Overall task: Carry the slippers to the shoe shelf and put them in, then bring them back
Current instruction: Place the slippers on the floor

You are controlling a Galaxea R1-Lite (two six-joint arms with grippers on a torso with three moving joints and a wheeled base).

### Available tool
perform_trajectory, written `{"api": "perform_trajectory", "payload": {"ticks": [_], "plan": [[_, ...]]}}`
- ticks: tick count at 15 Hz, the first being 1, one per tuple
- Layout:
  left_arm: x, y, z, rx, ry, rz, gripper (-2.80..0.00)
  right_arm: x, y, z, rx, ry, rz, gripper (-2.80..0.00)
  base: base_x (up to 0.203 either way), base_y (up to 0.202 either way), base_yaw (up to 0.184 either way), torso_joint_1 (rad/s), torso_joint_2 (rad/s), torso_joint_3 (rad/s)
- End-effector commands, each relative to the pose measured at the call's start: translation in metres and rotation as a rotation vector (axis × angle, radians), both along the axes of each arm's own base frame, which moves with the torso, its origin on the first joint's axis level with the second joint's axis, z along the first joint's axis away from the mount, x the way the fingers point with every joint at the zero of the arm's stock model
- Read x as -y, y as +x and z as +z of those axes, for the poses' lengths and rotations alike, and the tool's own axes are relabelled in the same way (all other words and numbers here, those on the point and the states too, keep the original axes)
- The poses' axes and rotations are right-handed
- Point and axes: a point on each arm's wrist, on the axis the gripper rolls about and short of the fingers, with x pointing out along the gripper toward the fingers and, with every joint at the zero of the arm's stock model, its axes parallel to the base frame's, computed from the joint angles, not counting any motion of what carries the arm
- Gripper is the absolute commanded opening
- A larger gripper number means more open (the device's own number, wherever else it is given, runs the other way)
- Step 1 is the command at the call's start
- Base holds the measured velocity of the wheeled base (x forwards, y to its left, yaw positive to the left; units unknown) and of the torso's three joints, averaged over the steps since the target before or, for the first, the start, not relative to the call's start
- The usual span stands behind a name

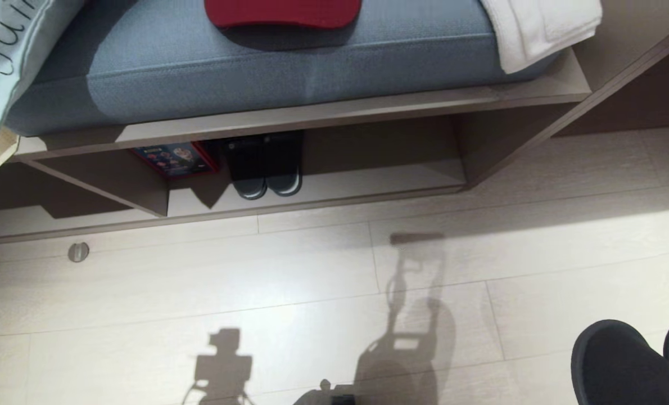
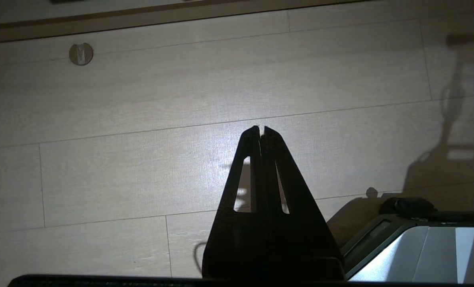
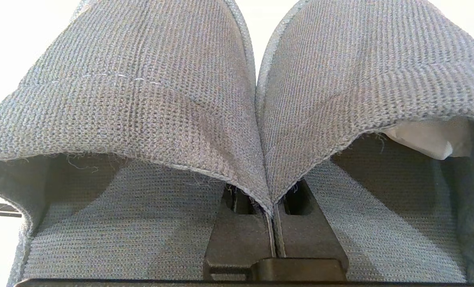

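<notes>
slippers [image 3: 141,111]: the grey pair hangs side by side from the right gripper [image 3: 275,223], jaws pinched on the two inner edges; toes show low right in the head view. left gripper [image 2: 261,131] pressed together, empty, above the floor [image 2: 141,167]. carry step, likely. shoe shelf [image 1: 368,183] ahead, black pair [image 1: 267,169] inside. next: approach, aim for the free bay beside them.

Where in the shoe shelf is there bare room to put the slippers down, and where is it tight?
Bare base board of the shoe shelf runs from the black pair to its right-hand wall. Left of that pair a red box and the divider crowd it. The right gripper is shut on the slippers; the left gripper is shut, empty, over bare floor.
</notes>
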Motion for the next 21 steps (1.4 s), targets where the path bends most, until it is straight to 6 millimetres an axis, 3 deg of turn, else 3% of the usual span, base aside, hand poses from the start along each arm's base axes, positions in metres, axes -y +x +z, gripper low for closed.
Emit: {"api": "perform_trajectory", "payload": {"ticks": [1,21], "plan": [[0.0000,0.0001,-0.0004,-0.001,-0.001,0.000,-2.80,0.0000,0.0000,0.0001,0.000,-0.001,0.001,-2.80,0.000,0.000,0.000,0.002,0.01,0.203],[0.0000,0.0001,-0.0004,-0.001,-0.001,0.000,-2.80,0.0000,0.0000,0.0001,0.000,-0.001,0.001,-2.80,0.000,0.000,0.000,0.003,0.00,0.204]]}}
